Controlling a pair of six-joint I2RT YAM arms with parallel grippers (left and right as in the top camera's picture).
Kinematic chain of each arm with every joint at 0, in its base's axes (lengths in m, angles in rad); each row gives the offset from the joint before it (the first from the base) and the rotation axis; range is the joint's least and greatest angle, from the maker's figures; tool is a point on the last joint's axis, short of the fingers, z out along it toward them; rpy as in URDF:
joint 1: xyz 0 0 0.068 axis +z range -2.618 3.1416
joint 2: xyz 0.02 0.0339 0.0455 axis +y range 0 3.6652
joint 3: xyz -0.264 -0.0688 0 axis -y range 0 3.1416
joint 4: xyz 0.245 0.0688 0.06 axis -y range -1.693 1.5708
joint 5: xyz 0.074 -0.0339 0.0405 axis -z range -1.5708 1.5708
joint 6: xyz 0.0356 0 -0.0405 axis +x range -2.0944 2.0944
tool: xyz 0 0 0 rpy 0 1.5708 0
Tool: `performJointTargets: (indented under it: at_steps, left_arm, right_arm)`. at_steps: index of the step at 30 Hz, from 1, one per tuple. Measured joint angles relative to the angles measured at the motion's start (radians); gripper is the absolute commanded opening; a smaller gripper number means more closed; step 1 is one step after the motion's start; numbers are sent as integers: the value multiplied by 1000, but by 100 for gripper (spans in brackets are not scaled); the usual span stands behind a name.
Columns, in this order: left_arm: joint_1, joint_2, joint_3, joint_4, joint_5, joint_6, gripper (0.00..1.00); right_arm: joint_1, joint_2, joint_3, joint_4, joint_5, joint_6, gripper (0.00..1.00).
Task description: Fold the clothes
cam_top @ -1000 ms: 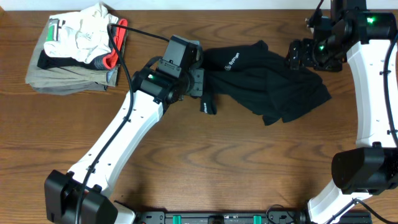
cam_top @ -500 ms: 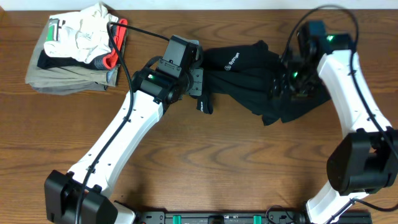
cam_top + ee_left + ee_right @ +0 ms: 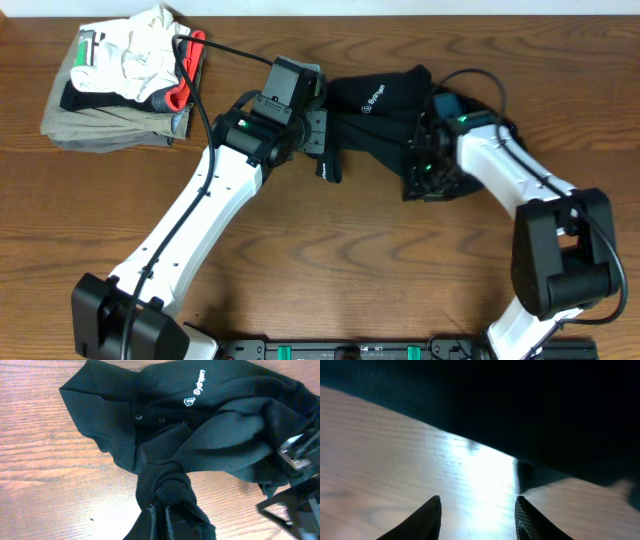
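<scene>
- Black top (image 3: 385,115) crumpled at upper centre of the overhead view, on the wooden table (image 3: 350,260), spread between the two grippers.
- White logo print (image 3: 375,98) face-up near the top edge of the heap; in the left wrist view the same logo (image 3: 195,394) at upper centre, with a row of small dark buttons (image 3: 160,420) just below and left of it.
- Left gripper (image 3: 330,165) at the left end of the garment, its arm running up from the lower left corner of the frame.
- In the left wrist view, ribbed cuff (image 3: 170,487) bunched at lower centre and running straight into the left gripper's fingers (image 3: 162,527); jaws clenched on that sleeve end of the black top (image 3: 225,425).
- Right gripper (image 3: 420,185) low at the lower right edge of the garment, right of centre in the overhead view.
- In the right wrist view, right gripper (image 3: 477,517) released: two dark fingertips apart at the bottom edge, nothing between them, bare table (image 3: 395,460) beneath, black top (image 3: 520,400) filling the upper part of the frame just beyond the tips.
- Stack of beige, white and red-trimmed garments (image 3: 125,75) at the upper left corner of the overhead view, well apart from the black top.
</scene>
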Motion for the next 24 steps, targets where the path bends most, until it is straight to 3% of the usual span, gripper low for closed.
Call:
performJointTargets:
  at_steps: [13,24]
  left_arm:
    - [0,0,0,-1,0,1,6]
    - [0,0,0,-2,0,1,6]
  right_arm:
    - [38,-2,-101,215,173,180,45]
    - [38,-68,-108,157,219,196,44]
